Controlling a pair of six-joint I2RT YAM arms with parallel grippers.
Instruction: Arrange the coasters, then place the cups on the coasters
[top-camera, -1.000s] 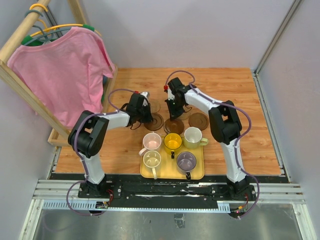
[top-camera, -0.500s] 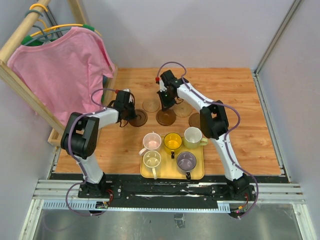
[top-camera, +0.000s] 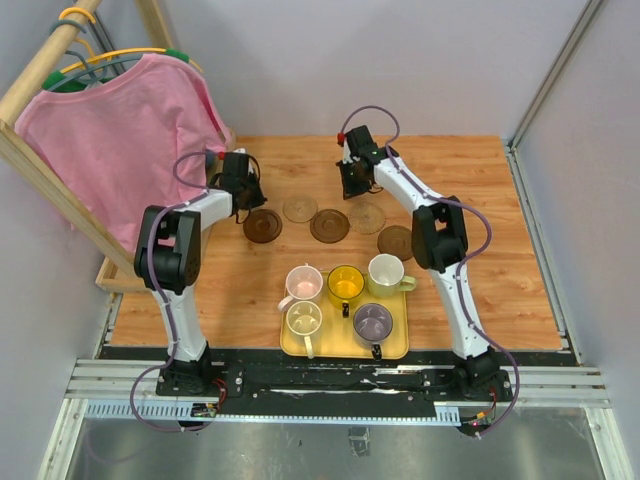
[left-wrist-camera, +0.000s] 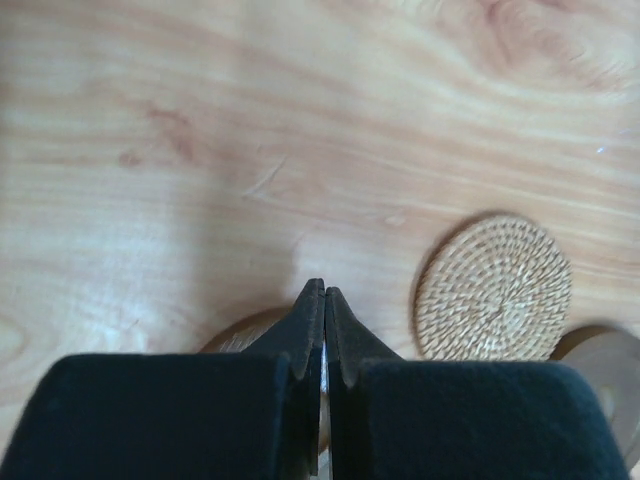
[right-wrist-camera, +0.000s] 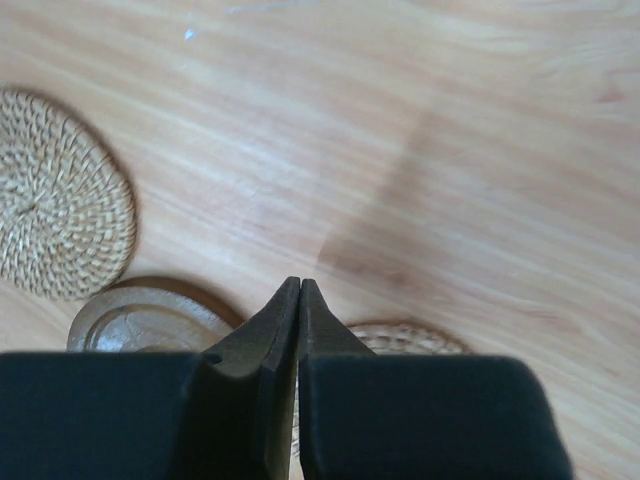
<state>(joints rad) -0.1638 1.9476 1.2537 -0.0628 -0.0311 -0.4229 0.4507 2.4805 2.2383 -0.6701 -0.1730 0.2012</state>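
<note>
Your left end effector (top-camera: 241, 186) and right end effector (top-camera: 352, 183) are both closed and empty, hovering on the far side of the coasters (top-camera: 329, 225). Over the last second they have swung away from the cluster, and the five discs now lie spread in a loose left-to-right row on the table (top-camera: 480, 200). The cups (top-camera: 346, 283) wait on the yellow tray (top-camera: 395, 347), near side. Arranging looks done; cups come next.

No writing, label, brand or number can be read anywhere in these views (surfaces are plain throughout).
</note>
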